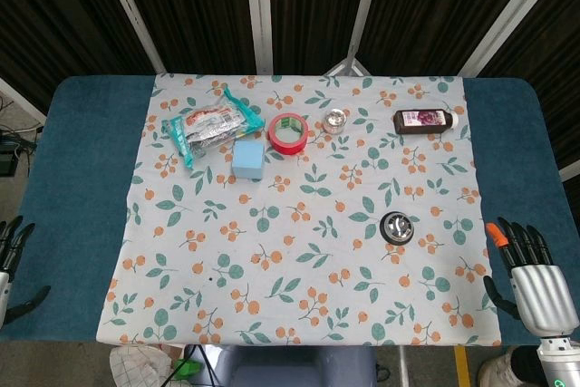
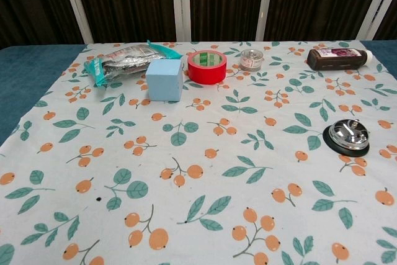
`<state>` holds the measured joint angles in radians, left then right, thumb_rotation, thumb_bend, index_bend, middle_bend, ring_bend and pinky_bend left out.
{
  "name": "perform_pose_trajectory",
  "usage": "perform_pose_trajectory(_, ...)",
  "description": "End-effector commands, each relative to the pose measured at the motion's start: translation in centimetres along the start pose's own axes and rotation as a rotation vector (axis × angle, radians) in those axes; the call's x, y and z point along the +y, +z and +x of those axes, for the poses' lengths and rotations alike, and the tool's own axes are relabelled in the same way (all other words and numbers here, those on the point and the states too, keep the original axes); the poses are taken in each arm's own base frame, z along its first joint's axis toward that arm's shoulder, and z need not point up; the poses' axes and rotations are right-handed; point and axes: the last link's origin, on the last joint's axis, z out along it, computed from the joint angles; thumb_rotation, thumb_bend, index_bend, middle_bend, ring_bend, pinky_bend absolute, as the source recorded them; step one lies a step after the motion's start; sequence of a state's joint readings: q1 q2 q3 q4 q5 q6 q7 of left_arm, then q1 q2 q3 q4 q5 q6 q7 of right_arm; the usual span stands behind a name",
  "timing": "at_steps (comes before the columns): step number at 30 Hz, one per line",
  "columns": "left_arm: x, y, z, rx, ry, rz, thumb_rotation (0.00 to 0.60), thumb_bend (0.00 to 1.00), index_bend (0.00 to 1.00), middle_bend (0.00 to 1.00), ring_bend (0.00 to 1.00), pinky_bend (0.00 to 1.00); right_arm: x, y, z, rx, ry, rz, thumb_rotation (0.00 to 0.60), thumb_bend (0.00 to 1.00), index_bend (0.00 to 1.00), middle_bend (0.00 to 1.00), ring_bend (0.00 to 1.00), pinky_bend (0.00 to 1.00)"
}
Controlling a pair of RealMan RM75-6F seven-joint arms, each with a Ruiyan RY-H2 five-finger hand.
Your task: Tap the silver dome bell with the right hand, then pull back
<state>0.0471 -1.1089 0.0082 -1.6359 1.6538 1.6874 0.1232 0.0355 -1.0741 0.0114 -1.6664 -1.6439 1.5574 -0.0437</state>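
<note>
Silver dome bell (image 1: 396,227) stands untouched on the floral cloth (image 1: 299,251), right of centre. Right hand (image 1: 535,283) waits well apart at the table edge, fingers spread, holding nothing; the tap seems not begun.

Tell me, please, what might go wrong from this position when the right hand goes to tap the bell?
1. The right hand hovers beside the cloth's right edge with fingers spread, well short of the silver dome bell. Splayed fingers might catch the floral cloth on the way and drag it.
2. The bell sits loose on the cloth, so an off-centre tap might push it rather than ring it.
3. In the chest view the bell shows but the hand does not, so aim there is unchecked.
</note>
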Motion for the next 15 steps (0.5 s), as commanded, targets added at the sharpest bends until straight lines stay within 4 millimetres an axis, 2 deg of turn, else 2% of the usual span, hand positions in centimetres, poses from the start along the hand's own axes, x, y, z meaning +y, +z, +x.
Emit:
perform_pose_trajectory(1, -0.06, -0.04, 0.03, 0.0, -0.002, 0.003, 0.6, 0.27, 0.07, 0.0, 0.0, 0.09, 0.0, 0.1, 0.0, 0.024, -0.003, 0.0, 0.6, 0.43, 0.0, 0.0, 0.0, 0.0)
perform_pose_trajectory(15, 0.12, -0.45, 0.11, 0.009, 0.0, -0.009, 0.6, 0.27, 0.07, 0.0, 0.0, 0.09, 0.39, 0.32, -0.09, 0.056, 0.003, -0.015, 0.6, 0.43, 0.0, 0.0, 0.0, 0.0)
